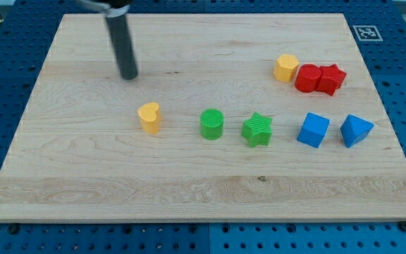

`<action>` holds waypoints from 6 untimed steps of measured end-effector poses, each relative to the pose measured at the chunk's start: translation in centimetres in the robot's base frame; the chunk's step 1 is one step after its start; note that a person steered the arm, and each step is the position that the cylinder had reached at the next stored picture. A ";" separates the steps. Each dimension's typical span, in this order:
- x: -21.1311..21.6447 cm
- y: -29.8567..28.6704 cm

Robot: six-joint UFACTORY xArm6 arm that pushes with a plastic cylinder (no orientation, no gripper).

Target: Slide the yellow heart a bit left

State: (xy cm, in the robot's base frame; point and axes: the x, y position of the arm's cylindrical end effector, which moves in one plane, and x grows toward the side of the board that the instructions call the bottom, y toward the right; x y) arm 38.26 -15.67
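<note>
The yellow heart (149, 117) lies on the wooden board (83, 176), left of centre. My tip (129, 76) is at the end of the dark rod, above and slightly left of the heart in the view, about a block's width away and not touching it. Nothing lies between the tip and the heart.
A green cylinder (212, 124) and a green star (257, 130) lie right of the heart. Further right are a blue cube (313, 130) and a blue wedge-like block (355, 130). At the upper right sit a yellow hexagonal block (285, 68), a red cylinder (306, 77) and a red star (331, 79).
</note>
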 end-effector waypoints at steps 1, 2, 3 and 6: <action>6.3 -2.2; 10.4 -1.2; 10.4 -1.2; 10.4 12.0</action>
State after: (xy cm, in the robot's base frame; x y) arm 48.65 -3.63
